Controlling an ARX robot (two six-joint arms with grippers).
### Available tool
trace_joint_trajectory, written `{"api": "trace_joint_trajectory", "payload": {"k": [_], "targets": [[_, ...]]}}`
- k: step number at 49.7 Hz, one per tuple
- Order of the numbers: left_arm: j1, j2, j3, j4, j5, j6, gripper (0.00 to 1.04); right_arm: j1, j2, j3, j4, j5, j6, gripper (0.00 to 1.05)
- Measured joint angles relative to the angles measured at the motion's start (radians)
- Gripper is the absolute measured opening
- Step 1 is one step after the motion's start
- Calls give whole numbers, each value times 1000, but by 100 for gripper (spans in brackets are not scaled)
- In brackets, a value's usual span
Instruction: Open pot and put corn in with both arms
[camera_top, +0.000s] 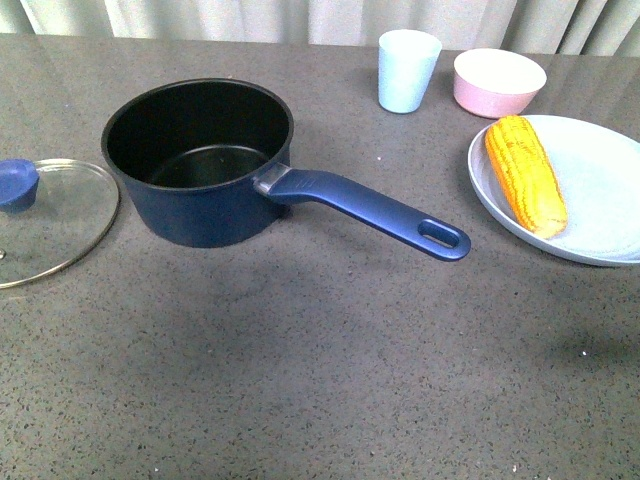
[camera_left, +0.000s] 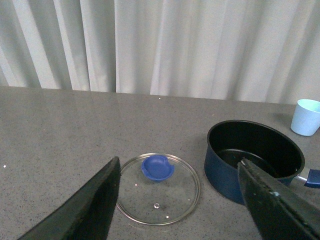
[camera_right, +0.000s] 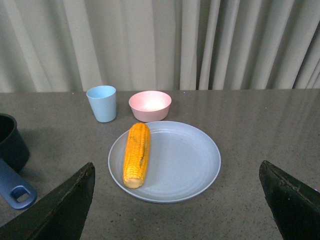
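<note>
The navy pot (camera_top: 200, 165) stands open on the grey table, its black inside empty, its long blue handle (camera_top: 375, 208) pointing right. Its glass lid (camera_top: 45, 215) with a blue knob lies flat on the table to its left. The corn (camera_top: 525, 173) lies on a pale blue plate (camera_top: 600, 200) at the right. Neither arm shows in the front view. My left gripper (camera_left: 179, 167) is open and empty, above the lid (camera_left: 157, 187) and beside the pot (camera_left: 252, 157). My right gripper (camera_right: 177, 167) is open and empty, above the plate (camera_right: 185, 160) with the corn (camera_right: 137, 154).
A pale blue cup (camera_top: 408, 70) and a pink bowl (camera_top: 498, 82) stand at the back right, behind the plate. Curtains hang behind the table's far edge. Grey tabletop stretches in front of the pot.
</note>
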Motion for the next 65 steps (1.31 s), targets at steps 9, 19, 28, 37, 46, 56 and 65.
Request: {"api": "trace_joint_trajectory", "payload": {"k": [9, 19, 28, 37, 46, 56, 65], "targets": [[0, 0, 0, 0, 0, 2, 96, 0, 0, 0, 0, 0, 0, 96], [0, 0, 0, 0, 0, 2, 96, -9, 65, 51, -137, 3, 58, 96], [0, 0, 0, 0, 0, 2, 96, -181, 567, 278, -320, -107, 135, 96], [0, 0, 0, 0, 0, 3, 96, -182, 865, 406, -108, -121, 73, 96], [0, 0, 0, 0, 0, 3, 96, -107, 1215, 567, 63, -64, 8, 96], [0, 0, 0, 0, 0, 2, 96, -17, 1561, 780, 97, -63, -9, 96], [0, 0, 0, 0, 0, 3, 96, 44, 1746, 925, 84, -43, -7, 96]]}}
